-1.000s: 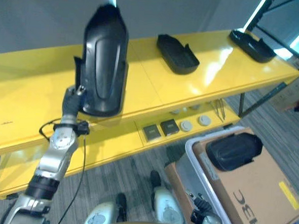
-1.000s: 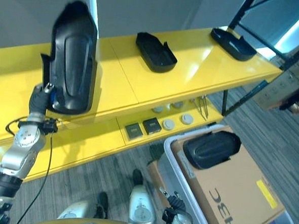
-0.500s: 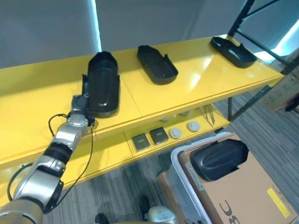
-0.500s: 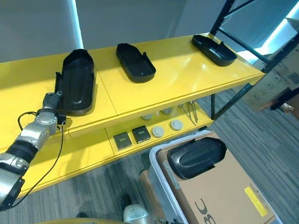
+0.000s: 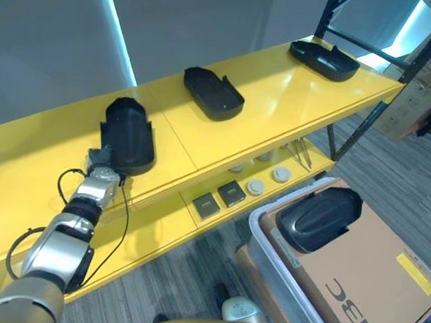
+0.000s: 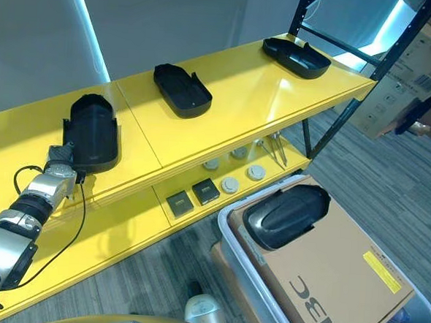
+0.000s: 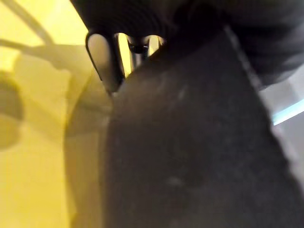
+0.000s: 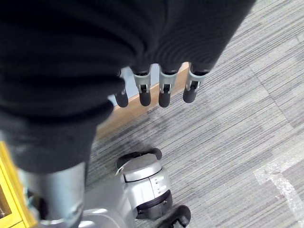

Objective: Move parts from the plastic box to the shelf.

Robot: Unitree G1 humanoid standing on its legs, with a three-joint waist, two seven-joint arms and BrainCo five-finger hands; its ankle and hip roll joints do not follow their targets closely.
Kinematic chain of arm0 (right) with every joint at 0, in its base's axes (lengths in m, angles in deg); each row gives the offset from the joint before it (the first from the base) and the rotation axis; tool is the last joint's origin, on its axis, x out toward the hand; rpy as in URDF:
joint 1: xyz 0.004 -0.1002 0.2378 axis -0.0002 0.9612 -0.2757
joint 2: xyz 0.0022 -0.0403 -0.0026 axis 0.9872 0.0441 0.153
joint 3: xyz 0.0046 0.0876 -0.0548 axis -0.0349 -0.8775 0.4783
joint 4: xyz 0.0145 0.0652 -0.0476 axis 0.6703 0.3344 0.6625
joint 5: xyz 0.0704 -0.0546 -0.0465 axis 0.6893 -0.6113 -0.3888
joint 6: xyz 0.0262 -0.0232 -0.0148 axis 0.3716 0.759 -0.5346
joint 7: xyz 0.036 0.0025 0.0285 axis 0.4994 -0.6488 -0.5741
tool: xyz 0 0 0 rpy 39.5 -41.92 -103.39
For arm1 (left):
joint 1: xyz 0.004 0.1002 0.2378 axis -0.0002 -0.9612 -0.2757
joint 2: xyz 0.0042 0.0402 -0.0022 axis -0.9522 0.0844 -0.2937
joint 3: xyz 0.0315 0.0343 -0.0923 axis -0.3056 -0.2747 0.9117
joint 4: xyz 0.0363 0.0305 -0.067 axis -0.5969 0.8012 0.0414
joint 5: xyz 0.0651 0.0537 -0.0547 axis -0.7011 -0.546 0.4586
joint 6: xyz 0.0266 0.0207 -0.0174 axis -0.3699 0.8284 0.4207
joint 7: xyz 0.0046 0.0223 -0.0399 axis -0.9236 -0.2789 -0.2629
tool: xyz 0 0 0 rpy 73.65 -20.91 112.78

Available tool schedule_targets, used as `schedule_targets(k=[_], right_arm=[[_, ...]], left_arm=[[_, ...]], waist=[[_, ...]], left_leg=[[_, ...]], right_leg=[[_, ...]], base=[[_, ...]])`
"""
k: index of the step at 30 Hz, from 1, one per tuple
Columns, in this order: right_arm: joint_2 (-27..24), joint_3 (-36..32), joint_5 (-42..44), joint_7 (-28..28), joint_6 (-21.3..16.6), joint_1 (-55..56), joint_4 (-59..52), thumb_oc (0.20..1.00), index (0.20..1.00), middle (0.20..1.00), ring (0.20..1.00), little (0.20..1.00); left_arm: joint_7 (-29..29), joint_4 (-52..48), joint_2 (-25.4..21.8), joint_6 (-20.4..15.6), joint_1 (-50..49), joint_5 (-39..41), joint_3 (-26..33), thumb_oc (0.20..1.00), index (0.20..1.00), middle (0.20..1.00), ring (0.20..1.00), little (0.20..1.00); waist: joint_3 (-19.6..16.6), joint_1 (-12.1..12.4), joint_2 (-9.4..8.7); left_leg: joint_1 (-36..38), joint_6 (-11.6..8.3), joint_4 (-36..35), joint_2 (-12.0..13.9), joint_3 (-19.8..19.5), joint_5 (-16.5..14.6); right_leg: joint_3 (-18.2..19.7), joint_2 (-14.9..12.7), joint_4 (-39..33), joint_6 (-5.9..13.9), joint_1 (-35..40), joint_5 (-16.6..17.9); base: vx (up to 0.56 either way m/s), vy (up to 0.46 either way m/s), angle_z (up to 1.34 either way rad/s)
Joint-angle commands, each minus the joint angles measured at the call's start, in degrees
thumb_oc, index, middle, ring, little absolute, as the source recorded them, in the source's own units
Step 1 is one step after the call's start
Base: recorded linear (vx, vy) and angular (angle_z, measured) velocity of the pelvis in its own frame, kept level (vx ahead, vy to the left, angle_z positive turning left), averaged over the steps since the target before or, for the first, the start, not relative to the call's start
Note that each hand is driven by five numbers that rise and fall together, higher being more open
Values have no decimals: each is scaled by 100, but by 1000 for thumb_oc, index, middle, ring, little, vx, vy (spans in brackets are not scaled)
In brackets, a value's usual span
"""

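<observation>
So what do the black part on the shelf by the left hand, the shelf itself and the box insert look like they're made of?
Black part: likely moulded plastic, matte, dull and evenly dark. Shelf: looks like painted metal, glossy yellow with bright reflections. Insert in the plastic box: brown cardboard, flat and printed. The left robot hand is at the part's near end.

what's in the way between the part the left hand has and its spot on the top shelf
Nothing visible. The black part already lies flat on the yellow top shelf, with the left hand at its near end by the shelf's front edge. The two other black parts lie apart from it, further along the shelf.
</observation>
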Motion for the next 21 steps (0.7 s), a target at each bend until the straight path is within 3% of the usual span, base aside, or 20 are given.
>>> schedule_targets(k=[1, 7, 16, 19, 21], right_arm=[[-178, 254, -188, 1, -167, -73, 281, 1000, 1000, 1000, 1000, 1000], [-182, 304, -131, 1, -94, -117, 250, 1000, 1000, 1000, 1000, 1000], [-237, 291, -284, -28, -66, -169, 301, 1000, 1000, 1000, 1000, 1000], [-245, 303, -305, -41, -63, -190, 337, 1000, 1000, 1000, 1000, 1000], [-245, 308, -324, -34, -66, -188, 340, 1000, 1000, 1000, 1000, 1000]], left_arm=[[-191, 503, -223, -15, 238, 100, 327, 200, 200, 200, 200, 200], [-163, 711, -263, 66, 142, -82, 343, 200, 200, 200, 200, 200], [333, 1034, -498, 470, 47, -346, 219, 200, 200, 200, 200, 200], [413, 1143, -509, 413, 16, -300, 223, 200, 200, 200, 200, 200], [475, 1133, -486, 503, 5, -259, 246, 1000, 1000, 1000, 1000, 1000]], waist=[[70, 48, -139], [53, 106, -155], [41, 157, -96], [25, 167, -84], [20, 175, -73]], left_leg=[[-204, -108, 376, 436, -614, -4], [-130, -112, 376, 448, -628, -23], [-44, -112, 338, 426, -643, -36], [-16, -111, 326, 421, -648, -42], [3, -108, 311, 418, -644, -43]], right_leg=[[73, -93, 410, 381, -204, -91], [0, -110, 320, 377, -51, -104], [-57, -124, 254, 378, 78, -132], [-69, -126, 246, 376, 104, -142], [-77, -130, 233, 374, 125, -145]], base=[[0, 0, 0], [0, 0, 0], [2, 2, 0], [20, 21, 6], [0, 0, 0]])
